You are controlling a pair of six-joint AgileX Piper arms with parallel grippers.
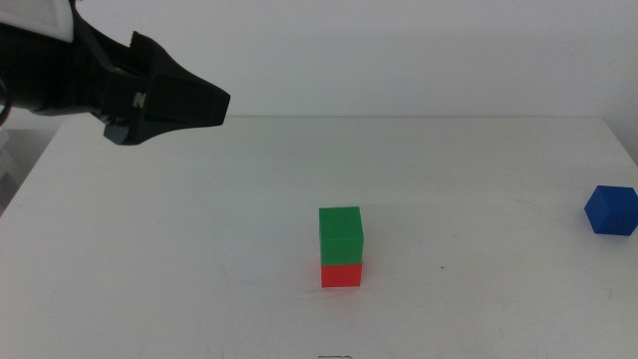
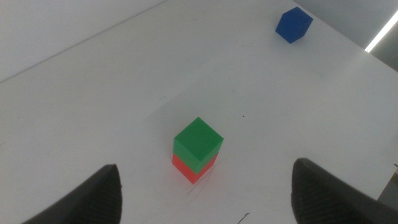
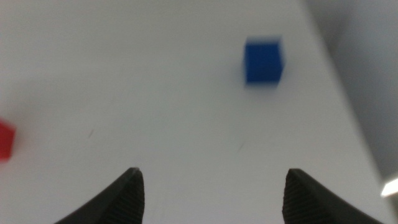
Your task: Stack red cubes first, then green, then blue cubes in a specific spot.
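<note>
The green cube (image 1: 340, 234) sits squarely on the red cube (image 1: 341, 274) near the middle of the white table (image 1: 199, 249); the stack also shows in the left wrist view, green cube (image 2: 198, 141) over red cube (image 2: 189, 170). The blue cube (image 1: 610, 209) lies alone at the table's right edge, also seen in the left wrist view (image 2: 293, 25) and right wrist view (image 3: 262, 61). My left gripper (image 1: 204, 105) hangs open and empty high at the upper left, well away from the stack. My right gripper (image 3: 211, 186) is open and empty, out of the middle view, with the blue cube ahead of it.
The table's far edge meets a white wall (image 1: 399, 50). The blue cube lies close to the right table edge (image 1: 623, 150). The red cube's edge shows blurred in the right wrist view (image 3: 5, 140).
</note>
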